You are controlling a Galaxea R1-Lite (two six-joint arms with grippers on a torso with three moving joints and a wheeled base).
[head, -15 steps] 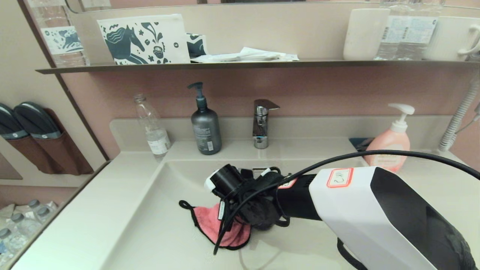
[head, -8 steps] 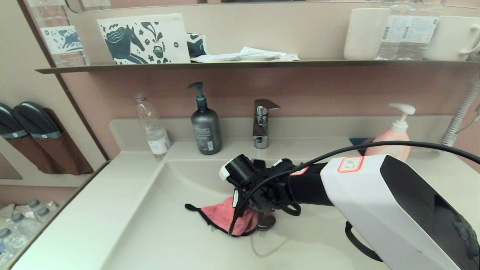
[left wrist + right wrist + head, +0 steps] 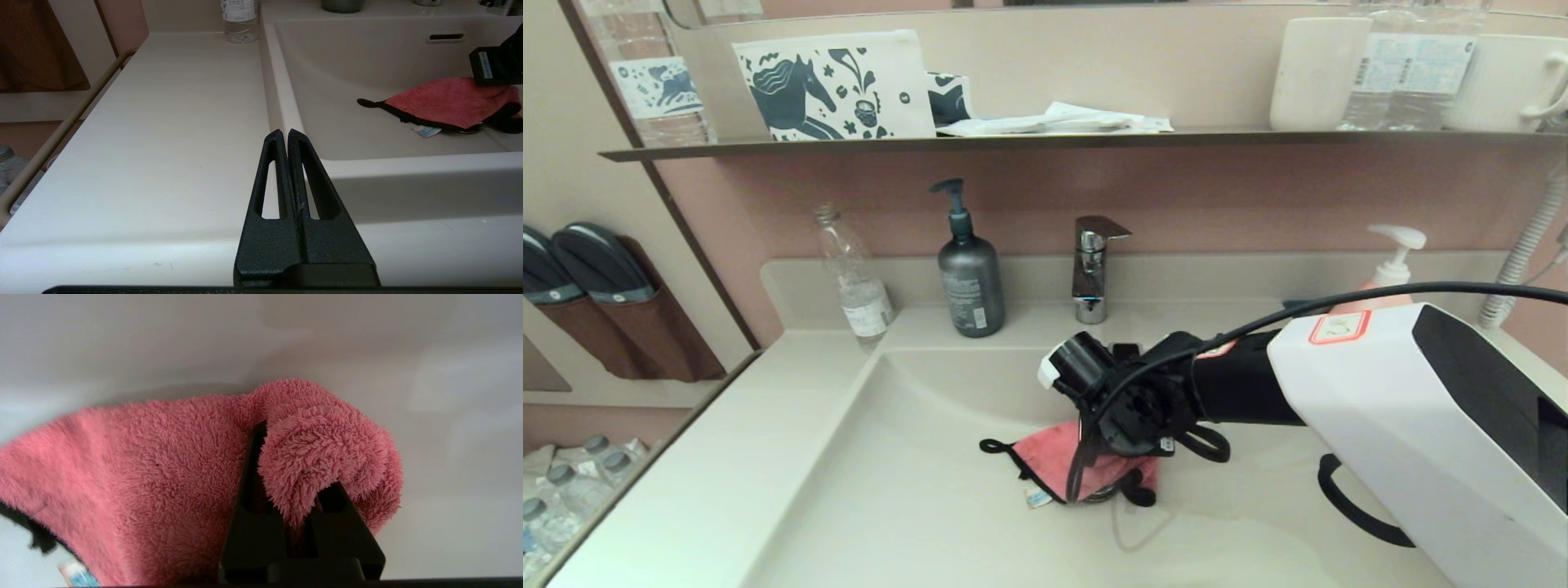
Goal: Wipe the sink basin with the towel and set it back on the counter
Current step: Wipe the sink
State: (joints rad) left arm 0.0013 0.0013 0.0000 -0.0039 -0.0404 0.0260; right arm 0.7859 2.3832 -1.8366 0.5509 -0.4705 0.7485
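The right gripper (image 3: 1112,457) reaches down into the basin (image 3: 915,506), clenched on a bunched fold of the towel (image 3: 1049,457). The towel lies on the basin floor near its middle, below the faucet (image 3: 1093,269), spread out toward the basin's left side. A small white-and-blue care tag (image 3: 1036,498) peeks from the towel's front edge; its print is too small to read. A red-bordered sticker (image 3: 1338,327) on the right arm carries a handwritten mark I cannot make out.

The right wrist view alone shows the grip: pink pile (image 3: 310,453) rolled between the two black fingers (image 3: 253,506).

The left wrist view shows the left gripper (image 3: 287,136) with its fingers pressed together on nothing, over the counter's (image 3: 163,122) front edge just left of the basin. That view also shows the overflow slot (image 3: 445,37) and the towel's black loop (image 3: 367,103). The head view hides the left gripper.

A grey pump bottle (image 3: 969,273) and a clear bottle (image 3: 854,273) stand at the counter's back edge, labels illegible.
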